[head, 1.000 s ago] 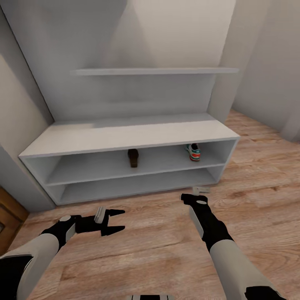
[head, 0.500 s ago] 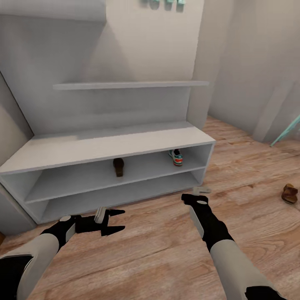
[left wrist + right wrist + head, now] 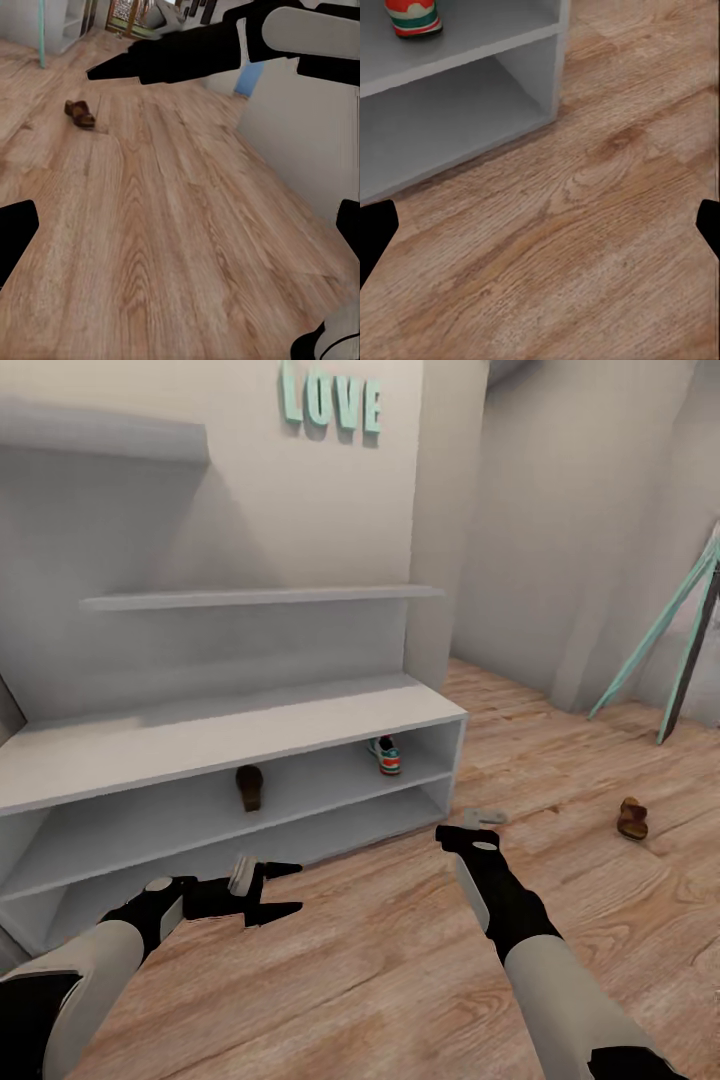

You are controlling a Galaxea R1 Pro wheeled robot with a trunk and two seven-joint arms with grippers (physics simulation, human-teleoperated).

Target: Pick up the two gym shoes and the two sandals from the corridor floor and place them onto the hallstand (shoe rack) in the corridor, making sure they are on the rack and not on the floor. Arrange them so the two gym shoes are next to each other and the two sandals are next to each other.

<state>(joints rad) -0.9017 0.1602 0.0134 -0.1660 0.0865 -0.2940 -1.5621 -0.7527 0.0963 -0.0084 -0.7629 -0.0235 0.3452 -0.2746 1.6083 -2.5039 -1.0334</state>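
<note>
Light brown wood-plank corridor floor (image 3: 400,960) ran out ahead, with teal "LOVE" letters (image 3: 331,401) on the wall above. The pale grey-white hallstand (image 3: 200,740) carried one dark-brown leather sandal (image 3: 249,786) and one cream sneaker with red-orange sole accents (image 3: 386,754) on its upper open shelf, well apart. The second brown sandal (image 3: 632,818) lay out on the planks, far right. The left gripper (image 3: 278,890) hung over bare floor, fingers spread and empty. The right gripper (image 3: 480,818) hovered near the rack's corner, its fingers apart, nothing held.
</note>
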